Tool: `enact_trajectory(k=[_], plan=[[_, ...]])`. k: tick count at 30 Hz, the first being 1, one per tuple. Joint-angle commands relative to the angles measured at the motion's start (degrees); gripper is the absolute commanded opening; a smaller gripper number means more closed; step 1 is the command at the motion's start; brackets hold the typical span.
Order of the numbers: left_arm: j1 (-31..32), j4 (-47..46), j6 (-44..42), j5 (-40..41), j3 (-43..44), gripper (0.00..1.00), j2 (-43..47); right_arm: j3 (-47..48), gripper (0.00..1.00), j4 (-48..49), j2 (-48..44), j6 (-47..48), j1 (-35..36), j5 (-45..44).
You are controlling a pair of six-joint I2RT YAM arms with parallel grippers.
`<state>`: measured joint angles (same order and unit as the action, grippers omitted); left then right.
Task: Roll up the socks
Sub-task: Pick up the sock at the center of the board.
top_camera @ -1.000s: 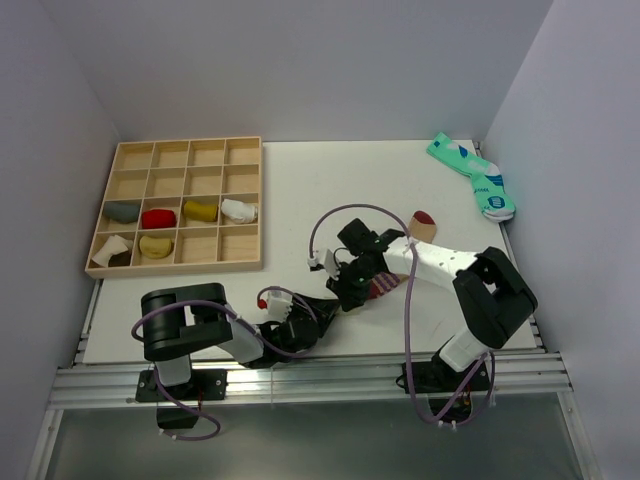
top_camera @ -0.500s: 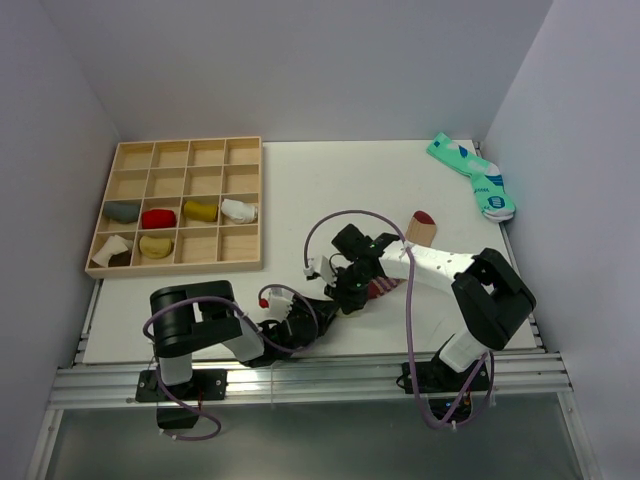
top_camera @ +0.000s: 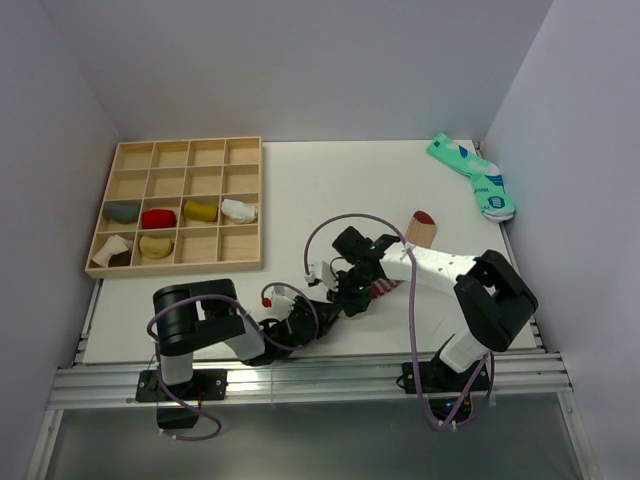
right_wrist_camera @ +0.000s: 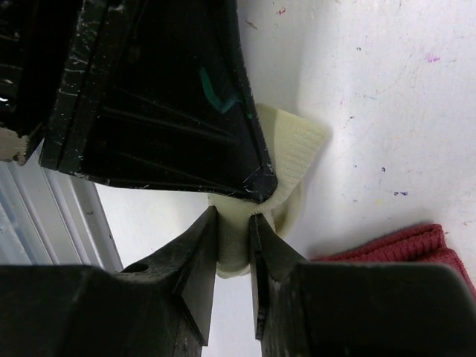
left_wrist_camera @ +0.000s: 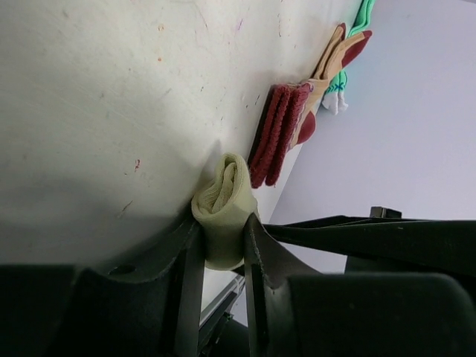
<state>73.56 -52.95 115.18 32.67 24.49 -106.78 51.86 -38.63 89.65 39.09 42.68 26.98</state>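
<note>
1. In the left wrist view, the pale olive sock (left_wrist_camera: 223,204) is seen rolled into a tight bundle and clamped between the fingers of the left gripper (left_wrist_camera: 222,249).
2. In the right wrist view, an edge of the same sock is seen pinched in the right gripper (right_wrist_camera: 234,245), with ribbed fabric spread beyond it.
3. In the top view, the roll is hidden beneath both grippers, close to the near edge of the table (top_camera: 300,180).
4. The tan and maroon sock (left_wrist_camera: 294,123) is laid flat just beside the roll, with its cuff folded. Contact between them cannot be determined.
</note>
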Motion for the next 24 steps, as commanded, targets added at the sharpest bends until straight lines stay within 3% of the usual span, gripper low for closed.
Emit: enact_trajectory(k=[1, 3, 8, 14, 24], plan=[[-1.7, 4.9, 5.3, 0.1, 1.0, 0.00, -1.1, -0.1, 0.30, -2.1, -4.0, 0.0, 2.4, 8.0], [-1.8, 6.3, 4.8, 0.0, 1.1, 0.00, -0.3, -0.4, 0.39, -1.3, -4.7, -1.2, 2.3, 5.4], [-2.2, 11.2, 2.4, -0.6, 2.8, 0.00, 1.0, -0.9, 0.50, -0.5, -7.2, -3.2, 2.1, 1.0], [-2.7, 10.1, -1.1, -0.4, 1.7, 0.00, 2.0, 0.1, 0.52, -1.9, -11.3, -5.1, -1.7, -2.4], [-7.6, 3.7, -19.4, -6.4, -0.1, 0.00, 7.0, 2.4, 0.53, -5.1, -19.1, -5.3, -12.3, -5.5]])
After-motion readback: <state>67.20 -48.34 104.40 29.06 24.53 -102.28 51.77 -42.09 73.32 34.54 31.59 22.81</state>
